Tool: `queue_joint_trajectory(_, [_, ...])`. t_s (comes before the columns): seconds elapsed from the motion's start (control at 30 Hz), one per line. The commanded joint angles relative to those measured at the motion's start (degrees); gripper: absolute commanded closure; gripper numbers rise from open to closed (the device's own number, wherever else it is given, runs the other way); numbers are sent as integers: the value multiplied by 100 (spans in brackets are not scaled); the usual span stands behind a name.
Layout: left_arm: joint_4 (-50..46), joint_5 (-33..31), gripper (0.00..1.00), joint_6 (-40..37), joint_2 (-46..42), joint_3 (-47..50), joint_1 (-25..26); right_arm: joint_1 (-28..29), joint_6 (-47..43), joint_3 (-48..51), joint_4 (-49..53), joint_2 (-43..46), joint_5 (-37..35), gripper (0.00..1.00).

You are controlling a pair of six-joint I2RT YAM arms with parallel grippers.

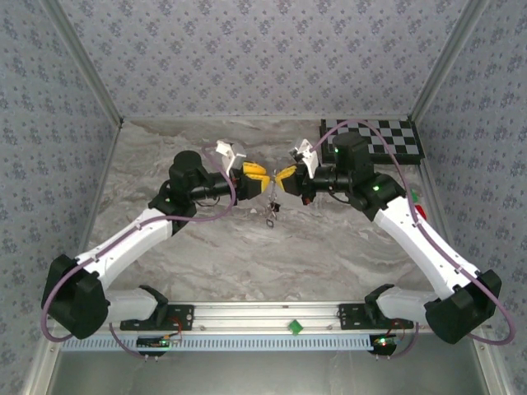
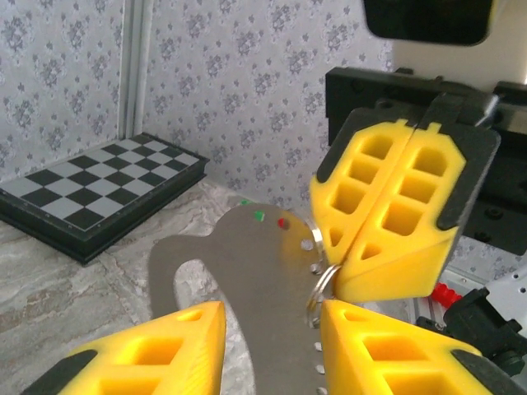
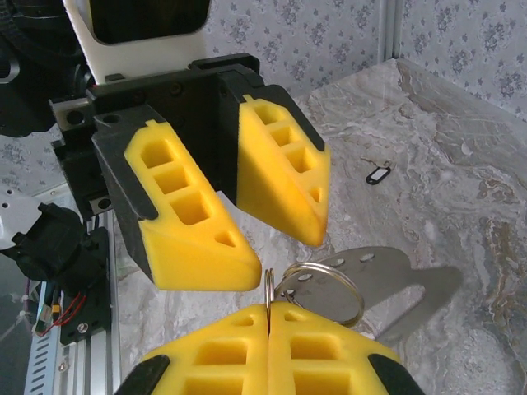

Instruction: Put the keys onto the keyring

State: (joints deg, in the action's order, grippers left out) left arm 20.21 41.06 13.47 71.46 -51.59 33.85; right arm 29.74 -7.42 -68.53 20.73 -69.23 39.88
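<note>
My right gripper (image 3: 269,309) is shut on the keyring (image 3: 268,284), a thin silver loop seen edge-on that sticks up from its fingertips. A second ring (image 3: 325,288) linked to it carries a flat grey metal tag (image 3: 395,276) with small holes. My left gripper (image 2: 272,313) faces it tip to tip with its fingers apart and nothing between them. Its right finger (image 2: 362,346) touches the keyring (image 2: 323,284). The tag (image 2: 263,280) hangs behind the gap. One of the keys (image 3: 377,174), dark with a whitish centre, lies on the marble. From above, both grippers (image 1: 257,174) (image 1: 284,175) meet mid-table, and small dark pieces (image 1: 272,207) dangle below them.
A folded chessboard (image 1: 375,138) lies at the back right corner of the marble table (image 1: 206,247); the left wrist view shows the chessboard (image 2: 99,193) against the patterned wall. Patterned walls close in the back and both sides. The arms' base rail (image 1: 263,317) runs along the near edge.
</note>
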Motion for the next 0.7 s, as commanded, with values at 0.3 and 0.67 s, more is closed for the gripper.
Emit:
queue_joint_trajectory(0.3, [-24,572,67,-187,96,-248,-13,132,-226,-292,181,-131,218,100])
queue_joint_trajectory(0.67, [90,745,100,-156,167,-265,-12,155,-315,-273,272,-122,175,100])
